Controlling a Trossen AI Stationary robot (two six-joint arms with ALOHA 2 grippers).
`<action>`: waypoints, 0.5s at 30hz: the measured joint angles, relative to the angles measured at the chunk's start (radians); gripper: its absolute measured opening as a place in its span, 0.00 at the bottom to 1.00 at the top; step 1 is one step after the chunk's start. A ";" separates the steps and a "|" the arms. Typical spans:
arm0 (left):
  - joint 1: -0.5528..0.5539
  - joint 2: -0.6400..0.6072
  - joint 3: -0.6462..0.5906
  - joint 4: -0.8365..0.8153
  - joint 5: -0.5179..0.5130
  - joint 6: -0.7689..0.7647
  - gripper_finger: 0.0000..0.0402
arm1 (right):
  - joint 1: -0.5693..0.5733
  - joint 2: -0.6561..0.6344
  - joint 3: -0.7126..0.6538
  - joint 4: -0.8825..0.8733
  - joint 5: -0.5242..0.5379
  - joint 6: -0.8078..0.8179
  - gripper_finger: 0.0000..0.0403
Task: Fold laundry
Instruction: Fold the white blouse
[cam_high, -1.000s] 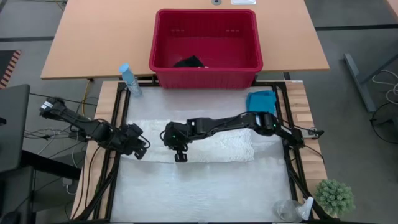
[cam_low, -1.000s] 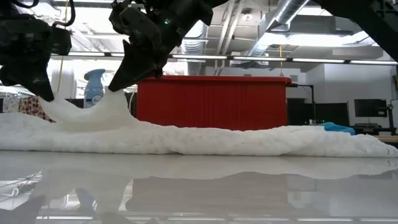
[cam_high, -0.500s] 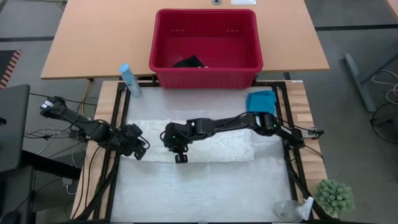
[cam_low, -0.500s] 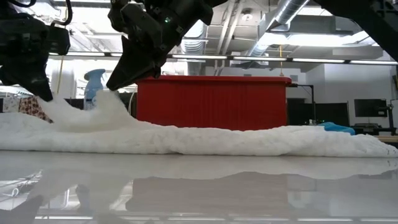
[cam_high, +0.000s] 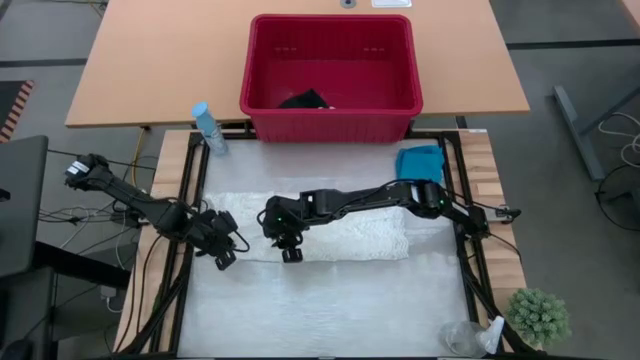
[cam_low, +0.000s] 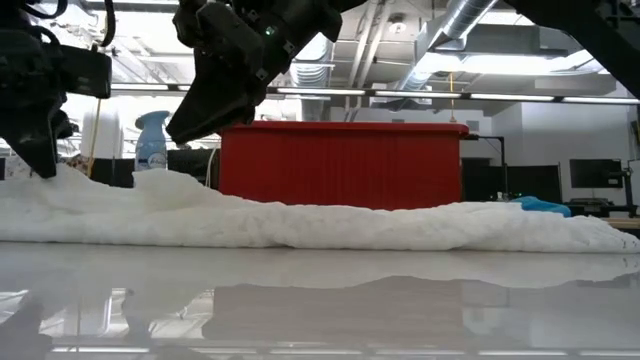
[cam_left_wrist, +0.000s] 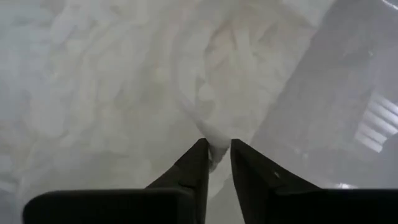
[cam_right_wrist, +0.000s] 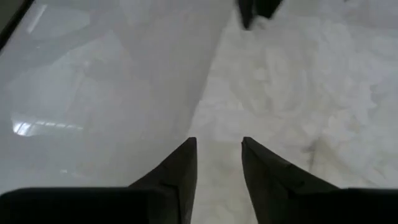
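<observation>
Red basket (cam_high: 330, 75) holds dark garment (cam_high: 305, 99) (both jaws parted, empty).

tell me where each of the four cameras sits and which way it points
High view: above the table, straight down; both arms, white cloth, red basket.
Low view: table height, level across the cloth to the basket; arms enter from above.
Left wrist view: on the left arm, past the left gripper, down at the cloth.
Right wrist view: on the right arm, past the right gripper, jaws apart.
All four share the cloth.
</observation>
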 joint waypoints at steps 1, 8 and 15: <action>0.000 0.004 0.000 0.011 -0.001 0.010 0.16 | 0.000 0.000 0.000 0.002 0.022 0.005 0.40; 0.000 -0.027 0.000 0.050 0.012 0.035 0.29 | -0.019 0.000 0.000 0.091 0.138 0.009 0.41; 0.000 -0.095 0.000 -0.009 0.019 0.043 0.42 | -0.015 0.017 0.002 0.176 0.117 0.031 0.42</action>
